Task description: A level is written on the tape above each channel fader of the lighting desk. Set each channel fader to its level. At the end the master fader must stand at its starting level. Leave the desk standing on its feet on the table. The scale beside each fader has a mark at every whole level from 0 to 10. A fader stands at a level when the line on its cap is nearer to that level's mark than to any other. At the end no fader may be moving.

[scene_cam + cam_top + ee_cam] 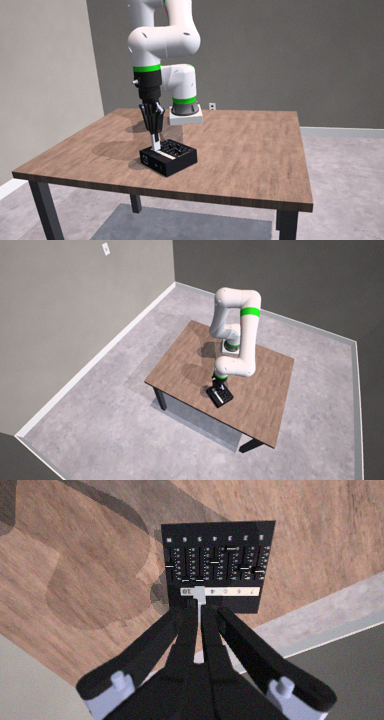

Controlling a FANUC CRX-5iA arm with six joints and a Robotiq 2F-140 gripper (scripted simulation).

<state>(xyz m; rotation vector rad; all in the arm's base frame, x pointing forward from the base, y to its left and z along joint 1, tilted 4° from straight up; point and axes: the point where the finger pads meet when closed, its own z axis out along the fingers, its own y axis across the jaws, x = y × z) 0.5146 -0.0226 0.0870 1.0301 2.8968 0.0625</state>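
The black lighting desk (217, 567) stands on its feet on the wooden table, also seen in the exterior view (168, 157) and the top view (219, 395). It has several faders in parallel slots and a pale tape strip (220, 591) with levels written on it. The fader caps stand at different heights; the second (186, 580) and third (200, 580) sit close to the tape. My gripper (199, 593) is shut on nothing and points straight down. Its pale fingertips are at the tape edge, just by the third fader's cap. It also shows in the exterior view (155, 142).
The arm's white base block (186, 117) stands on the table behind the desk. The table's front edge (169, 195) is a short way from the desk. The written levels are small, but some can be read.
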